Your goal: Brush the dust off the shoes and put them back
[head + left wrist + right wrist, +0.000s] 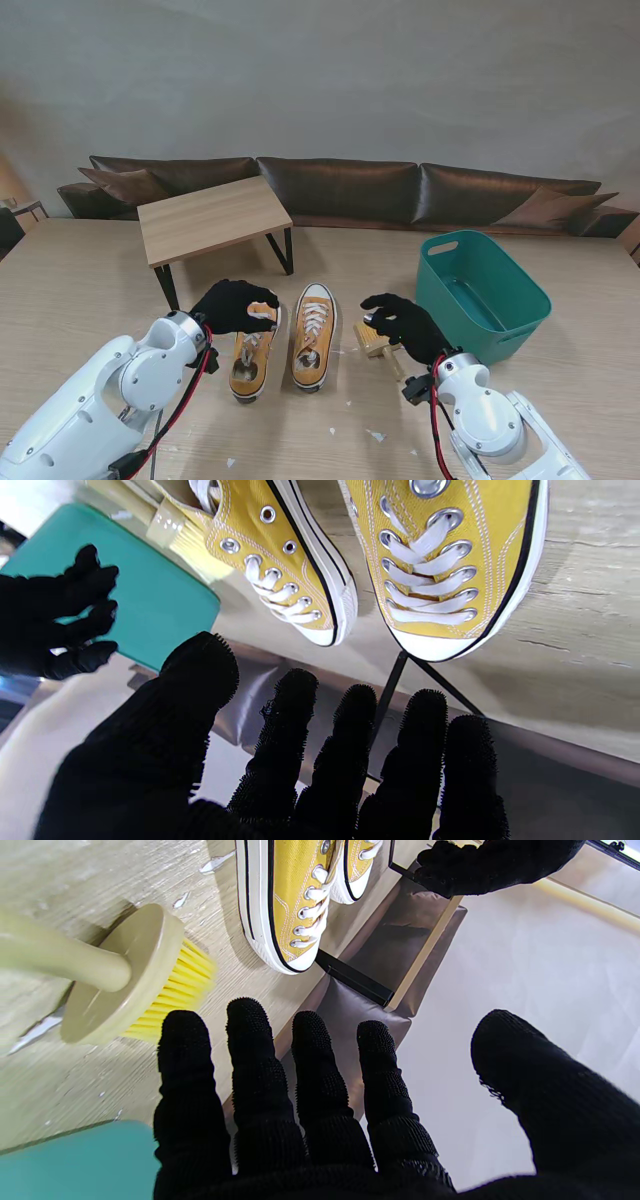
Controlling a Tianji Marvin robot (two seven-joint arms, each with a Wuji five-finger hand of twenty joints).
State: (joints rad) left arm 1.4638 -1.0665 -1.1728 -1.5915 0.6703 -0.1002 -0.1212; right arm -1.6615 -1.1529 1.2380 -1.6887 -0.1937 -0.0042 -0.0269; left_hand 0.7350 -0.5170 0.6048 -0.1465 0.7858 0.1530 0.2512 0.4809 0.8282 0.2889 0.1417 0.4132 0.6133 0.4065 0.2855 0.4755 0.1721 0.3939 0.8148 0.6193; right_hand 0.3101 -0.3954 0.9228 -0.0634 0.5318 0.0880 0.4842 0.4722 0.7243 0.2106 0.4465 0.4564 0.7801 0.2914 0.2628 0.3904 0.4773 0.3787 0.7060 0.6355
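Observation:
Two yellow canvas shoes with white laces stand side by side on the wooden table: the left shoe (251, 357) (450, 565) and the right shoe (313, 334) (285, 565) (287, 900). My left hand (232, 305) (280, 760) in its black glove hovers over the toe end of the left shoe, fingers spread, holding nothing. A wooden brush with yellow bristles (376, 342) (135, 975) lies just right of the right shoe. My right hand (405, 322) (350, 1110) hangs over the brush with its fingers apart and empty.
A teal plastic tub (482, 292) stands at the right, close to my right hand. A small wooden side table (212, 217) on black legs stands behind the shoes at the left. White specks (376, 436) dot the table near me. A dark sofa (340, 186) lines the back.

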